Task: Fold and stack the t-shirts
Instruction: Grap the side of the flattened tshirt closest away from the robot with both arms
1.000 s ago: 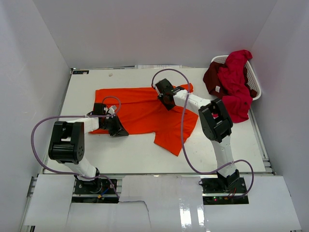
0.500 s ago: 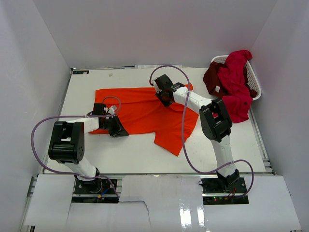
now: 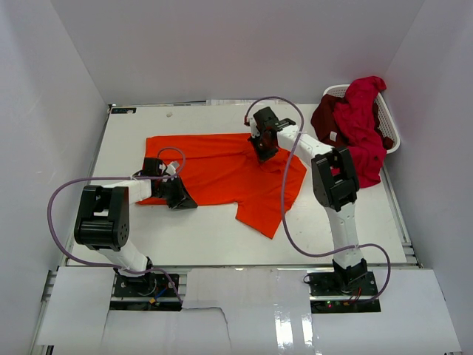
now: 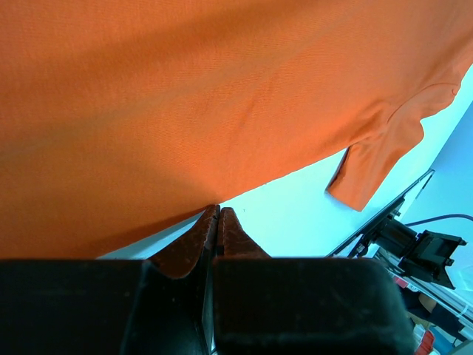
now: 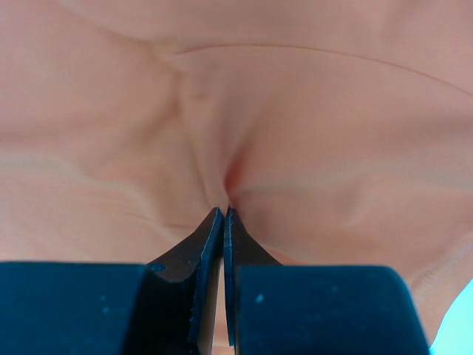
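From above, the orange shirt [image 3: 214,166] lies flat on the counter [image 3: 207,229], partly folded, with its far side turned in over the body. The left end effector [image 3: 179,198] sits at its near left edge and the right end effector [image 3: 264,148] at its far right part, near the collar. The red shirt [image 3: 362,122] and the maroon shirt [image 3: 324,118] are heaped in and over the basket [image 3: 392,137] at the far right corner, untouched. No stack exists on the counter, so by my reckoning the task is still near its start: folding of the first shirt is under way, with two shirts left after it.

In the left wrist view, the left end effector [image 4: 218,218] has its jaws nearly together right at the hem of the orange shirt [image 4: 222,89], apparently pinching that edge; bare counter [image 4: 295,207] shows beside it.

In the right wrist view, the right end effector [image 5: 223,214] is closed tight, and creases in the orange shirt [image 5: 222,96] run into its tips, so it grips a pinch of cloth.
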Tool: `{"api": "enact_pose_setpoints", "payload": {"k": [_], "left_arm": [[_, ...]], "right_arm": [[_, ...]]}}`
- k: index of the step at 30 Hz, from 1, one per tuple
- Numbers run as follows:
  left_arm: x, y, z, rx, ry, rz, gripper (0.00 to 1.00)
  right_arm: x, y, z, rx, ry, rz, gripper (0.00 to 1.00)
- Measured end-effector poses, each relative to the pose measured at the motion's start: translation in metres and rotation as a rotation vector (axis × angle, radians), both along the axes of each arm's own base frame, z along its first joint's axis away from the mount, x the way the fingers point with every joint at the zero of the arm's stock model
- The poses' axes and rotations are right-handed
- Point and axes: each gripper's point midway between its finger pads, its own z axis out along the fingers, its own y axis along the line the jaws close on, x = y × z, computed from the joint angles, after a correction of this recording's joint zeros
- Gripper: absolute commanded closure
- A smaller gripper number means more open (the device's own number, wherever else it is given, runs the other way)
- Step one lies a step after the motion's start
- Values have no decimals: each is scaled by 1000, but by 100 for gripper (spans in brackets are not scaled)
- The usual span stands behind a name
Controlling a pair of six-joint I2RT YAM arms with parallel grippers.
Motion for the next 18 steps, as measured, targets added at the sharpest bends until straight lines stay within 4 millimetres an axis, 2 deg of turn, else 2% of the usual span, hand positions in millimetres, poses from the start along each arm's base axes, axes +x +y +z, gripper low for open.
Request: {"api": "enact_pose_setpoints", "payload": {"k": [7,14,17,18], "left_arm": [[0,-1,0,-2,0,-2,87],[-1,-1,0,-3,0,-5,87],[-1,-2,0,-3,1,-6,87],[-1,-2,0,-3,1,-6,87]], "right_arm": [[16,-24,5,94,55,-107,92],[42,-30,20,267,100,-183,91],[50,-33,17,346,141,-210,81],[52,-34,14,372,163,-222,71]]}}
